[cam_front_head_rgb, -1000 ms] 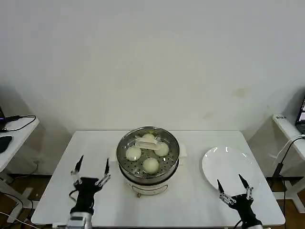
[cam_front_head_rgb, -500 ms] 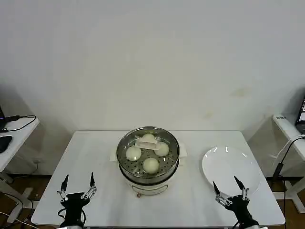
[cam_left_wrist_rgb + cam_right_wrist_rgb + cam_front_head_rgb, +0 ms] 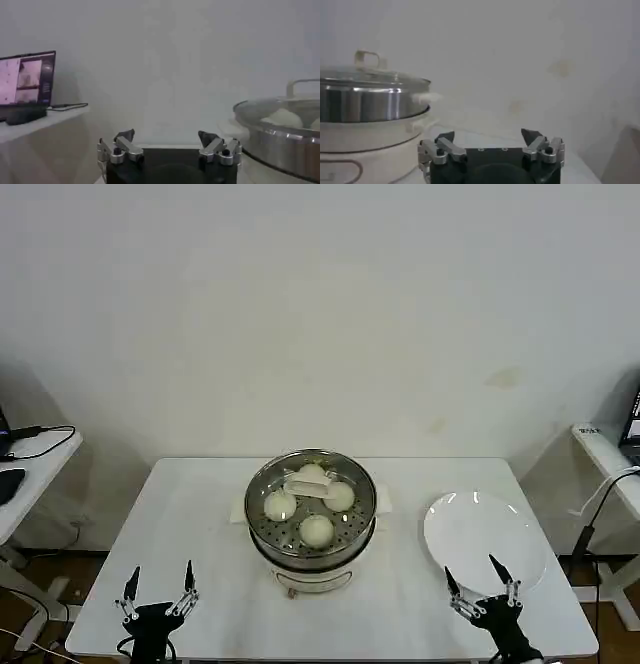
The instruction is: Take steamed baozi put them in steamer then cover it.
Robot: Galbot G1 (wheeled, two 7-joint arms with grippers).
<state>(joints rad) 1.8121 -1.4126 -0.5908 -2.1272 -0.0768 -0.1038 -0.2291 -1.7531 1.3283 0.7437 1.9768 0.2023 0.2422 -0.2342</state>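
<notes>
The steamer (image 3: 262, 536) stands at the middle of the white table, a shiny steel pot on a white base. The glass cover (image 3: 311, 481) with its pale bar handle sits on top of it. Through the glass I see several cream-white baozi (image 3: 317, 529) on the perforated tray. My left gripper (image 3: 159, 584) is open and empty at the table's near left edge. My right gripper (image 3: 474, 574) is open and empty at the near right, over the rim of the plate. The left wrist view shows the covered steamer (image 3: 285, 132) off to one side, and so does the right wrist view, with its steamer (image 3: 370, 107).
A bare white plate (image 3: 485, 536) lies on the table right of the steamer. A side desk with cables (image 3: 30, 449) stands at far left and another desk edge (image 3: 610, 449) at far right. A lit laptop screen (image 3: 27, 80) appears in the left wrist view.
Both grippers have drawn back toward the table's near edge, the left one farther. The steamer, cover and plate have not moved.
</notes>
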